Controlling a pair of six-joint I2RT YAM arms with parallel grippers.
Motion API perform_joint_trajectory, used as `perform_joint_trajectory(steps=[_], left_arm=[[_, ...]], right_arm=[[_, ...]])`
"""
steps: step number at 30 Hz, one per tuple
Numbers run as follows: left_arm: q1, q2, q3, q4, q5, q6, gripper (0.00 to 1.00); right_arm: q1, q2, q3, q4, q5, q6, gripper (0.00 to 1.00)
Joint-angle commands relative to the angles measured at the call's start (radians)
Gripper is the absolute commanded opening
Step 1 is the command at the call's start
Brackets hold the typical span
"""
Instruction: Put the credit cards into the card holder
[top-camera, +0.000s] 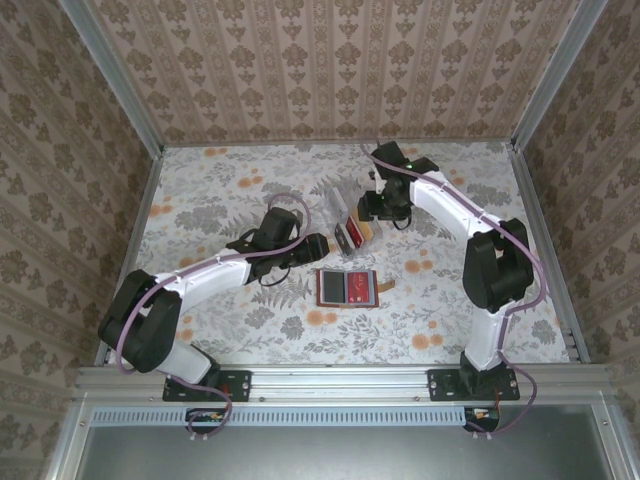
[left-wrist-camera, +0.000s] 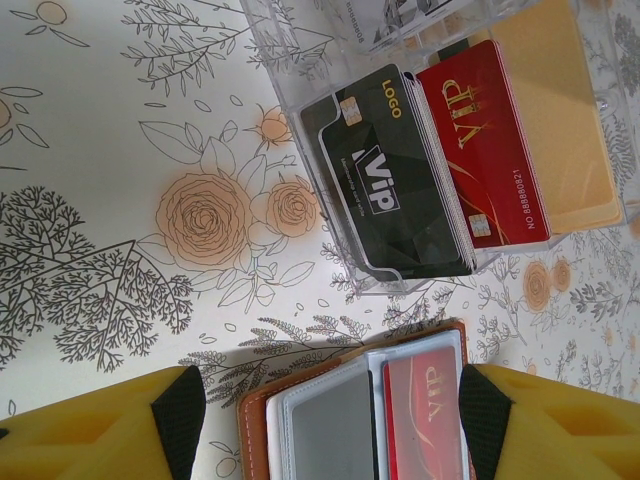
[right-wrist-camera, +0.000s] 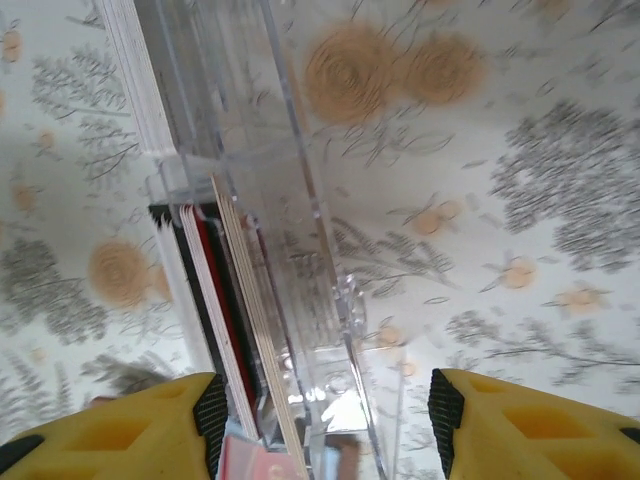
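Top: the card holder (top-camera: 346, 287) is laid open near the clear stand (top-camera: 335, 205) of credit cards (top-camera: 349, 233). Left wrist: the left gripper (left-wrist-camera: 322, 425) is held open and empty over the holder. Right wrist: the right gripper (right-wrist-camera: 325, 425) is partly open, empty, by the stand.

One card holder (top-camera: 346, 287), one clear stand (left-wrist-camera: 298, 35), two red cards (left-wrist-camera: 485, 150), one black card (left-wrist-camera: 385, 185).

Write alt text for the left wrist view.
A clear plastic stand holds a black VIP card and a red VIP card. Below, the open left gripper frames an open brown card holder on a floral tablecloth.
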Motion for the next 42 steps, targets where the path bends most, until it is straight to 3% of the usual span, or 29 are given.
perform_joint_trajectory(steps=[1,22,30,42], left_arm=[[0.006,0.005,0.015,0.011,0.007,-0.005,0.70],[0.006,-0.005,0.005,0.013,0.001,-0.010,0.71],[0.006,-0.001,0.007,0.011,0.002,-0.011,0.71],[0.003,0.004,0.010,0.011,0.008,-0.014,0.71]], right_arm=[[0.050,0.050,0.079,-0.108,0.234,-0.064,0.59],[0.098,0.200,0.176,-0.158,0.324,-0.104,0.60],[0.104,0.177,0.180,-0.161,0.380,-0.105,0.60],[0.108,0.136,0.167,-0.150,0.444,-0.117,0.51]])
